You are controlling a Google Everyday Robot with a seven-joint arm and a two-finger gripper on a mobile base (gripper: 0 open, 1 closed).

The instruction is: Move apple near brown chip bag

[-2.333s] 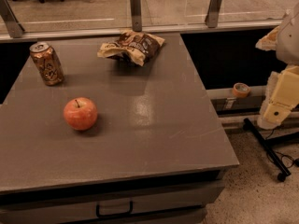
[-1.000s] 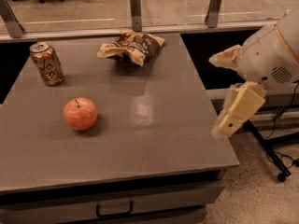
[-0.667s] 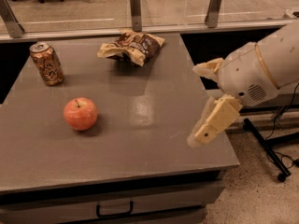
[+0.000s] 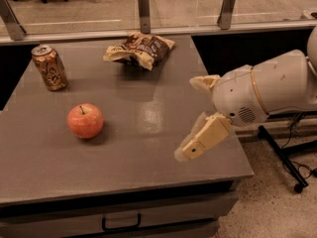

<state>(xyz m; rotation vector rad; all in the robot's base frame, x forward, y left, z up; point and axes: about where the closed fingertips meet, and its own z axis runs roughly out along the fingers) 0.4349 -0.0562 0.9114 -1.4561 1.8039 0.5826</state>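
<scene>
The apple [image 4: 85, 121], round and red-orange with a short dark stem, sits on the front left part of the grey table [image 4: 143, 148]. The brown chip bag [image 4: 141, 48], wrinkly dark brown and cream-yellow, lies at the table's back centre, well apart from the apple. My gripper [image 4: 195, 118] hangs over the table's right side, on the end of the white arm coming in from the right. It is open and empty, with one cream finger [image 4: 200, 140] pointing down-left. It is far to the right of the apple.
An orange-brown soda can [image 4: 49, 67] stands upright at the table's back left. A rail with metal posts [image 4: 143, 4] runs behind the table. A drawer handle [image 4: 121, 224] shows below the front edge. A black stand base [image 4: 287, 157] is on the floor at right.
My arm has swung in from the far right and now reaches over the table's right side, lower and further left. The apple, bag and can have not moved.
</scene>
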